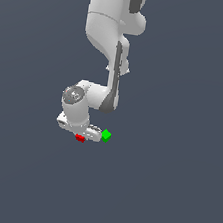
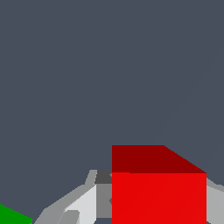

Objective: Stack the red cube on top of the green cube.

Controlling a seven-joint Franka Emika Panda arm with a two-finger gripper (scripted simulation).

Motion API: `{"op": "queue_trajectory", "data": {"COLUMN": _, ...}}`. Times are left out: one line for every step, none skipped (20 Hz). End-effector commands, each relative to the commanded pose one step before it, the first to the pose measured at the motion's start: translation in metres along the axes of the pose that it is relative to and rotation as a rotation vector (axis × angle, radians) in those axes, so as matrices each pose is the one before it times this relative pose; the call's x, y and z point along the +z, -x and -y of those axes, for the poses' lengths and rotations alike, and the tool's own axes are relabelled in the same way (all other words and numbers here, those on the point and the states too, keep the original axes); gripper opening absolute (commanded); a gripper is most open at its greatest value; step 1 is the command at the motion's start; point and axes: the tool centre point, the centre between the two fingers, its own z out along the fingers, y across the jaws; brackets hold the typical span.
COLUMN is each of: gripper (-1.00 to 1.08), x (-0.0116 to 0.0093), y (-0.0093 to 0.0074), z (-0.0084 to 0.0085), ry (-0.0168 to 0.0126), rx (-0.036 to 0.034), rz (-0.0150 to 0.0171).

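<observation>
The red cube (image 1: 79, 138) shows just under the white gripper (image 1: 81, 135), partly hidden by it. In the wrist view the red cube (image 2: 157, 192) fills the space between the two fingers (image 2: 83, 205), which press against its two sides. The gripper (image 2: 158, 210) is shut on it. The green cube (image 1: 106, 135) sits close by, toward the exterior view's right of the gripper, apart from the red cube. Only a corner of the green cube (image 2: 11, 215) shows in the wrist view. I cannot tell whether the red cube is off the floor.
The white arm (image 1: 109, 37) reaches down from the top of the exterior view over a plain dark grey floor (image 1: 172, 193). Nothing else shows.
</observation>
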Motion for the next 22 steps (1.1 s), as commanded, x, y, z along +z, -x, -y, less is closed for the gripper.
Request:
{"op": "queue_trajectory", "data": {"gripper": -1.0, "x": 0.00013, "y": -0.00042, "z": -0.00014, "ry": 0.00009, "rx": 0.00013, "rz": -0.00086}}
{"op": "queue_trajectory", "data": {"gripper": -1.0, "x": 0.0, "y": 0.0, "z": 0.0, "ry": 0.0, "rx": 0.0, "rz": 0.0}}
{"op": "queue_trajectory", "data": {"gripper": -1.0, "x": 0.0, "y": 0.0, "z": 0.0, "ry": 0.0, "rx": 0.0, "rz": 0.0}}
{"op": "queue_trajectory", "data": {"gripper": -1.0, "x": 0.0, "y": 0.0, "z": 0.0, "ry": 0.0, "rx": 0.0, "rz": 0.0}}
{"op": "queue_trajectory", "data": {"gripper": -1.0, "x": 0.0, "y": 0.0, "z": 0.0, "ry": 0.0, "rx": 0.0, "rz": 0.0}}
{"op": "queue_trajectory", "data": {"gripper": -1.0, "x": 0.0, "y": 0.0, "z": 0.0, "ry": 0.0, "rx": 0.0, "rz": 0.0}}
{"op": "queue_trajectory", "data": {"gripper": -1.0, "x": 0.0, "y": 0.0, "z": 0.0, "ry": 0.0, "rx": 0.0, "rz": 0.0}}
{"op": "queue_trajectory", "data": {"gripper": -1.0, "x": -0.00013, "y": 0.00012, "z": 0.0005, "ry": -0.00026, "rx": -0.00062, "rz": 0.00016}}
{"op": "queue_trajectory", "data": {"gripper": -1.0, "x": -0.00029, "y": 0.00002, "z": 0.0, "ry": 0.0, "rx": 0.0, "rz": 0.0}}
{"op": "queue_trajectory", "data": {"gripper": -1.0, "x": -0.00087, "y": 0.00006, "z": 0.0, "ry": 0.0, "rx": 0.0, "rz": 0.0}}
{"op": "queue_trajectory", "data": {"gripper": -1.0, "x": -0.00147, "y": 0.00009, "z": 0.0, "ry": 0.0, "rx": 0.0, "rz": 0.0}}
{"op": "queue_trajectory", "data": {"gripper": -1.0, "x": -0.00207, "y": 0.00011, "z": 0.0, "ry": 0.0, "rx": 0.0, "rz": 0.0}}
{"op": "queue_trajectory", "data": {"gripper": -1.0, "x": -0.0027, "y": 0.00013, "z": 0.0, "ry": 0.0, "rx": 0.0, "rz": 0.0}}
{"op": "queue_trajectory", "data": {"gripper": -1.0, "x": -0.00334, "y": 0.00013, "z": 0.0, "ry": 0.0, "rx": 0.0, "rz": 0.0}}
{"op": "queue_trajectory", "data": {"gripper": -1.0, "x": -0.00399, "y": 0.00014, "z": 0.0, "ry": 0.0, "rx": 0.0, "rz": 0.0}}
{"op": "queue_trajectory", "data": {"gripper": -1.0, "x": -0.00467, "y": 0.00013, "z": 0.0, "ry": 0.0, "rx": 0.0, "rz": 0.0}}
{"op": "queue_trajectory", "data": {"gripper": -1.0, "x": -0.00536, "y": 0.00013, "z": 0.0, "ry": 0.0, "rx": 0.0, "rz": 0.0}}
{"op": "queue_trajectory", "data": {"gripper": -1.0, "x": -0.00608, "y": 0.00013, "z": 0.0, "ry": 0.0, "rx": 0.0, "rz": 0.0}}
{"op": "queue_trajectory", "data": {"gripper": -1.0, "x": -0.00681, "y": 0.00013, "z": 0.0, "ry": 0.0, "rx": 0.0, "rz": 0.0}}
{"op": "queue_trajectory", "data": {"gripper": -1.0, "x": -0.00755, "y": 0.00013, "z": -0.00001, "ry": 0.0, "rx": 0.0, "rz": 0.0}}
{"op": "queue_trajectory", "data": {"gripper": -1.0, "x": -0.00781, "y": 0.00012, "z": -0.00001, "ry": 0.0, "rx": 0.0, "rz": 0.0}}
{"op": "queue_trajectory", "data": {"gripper": -1.0, "x": -0.00733, "y": 0.00008, "z": -0.00045, "ry": -0.00013, "rx": 0.00067, "rz": -0.00009}}
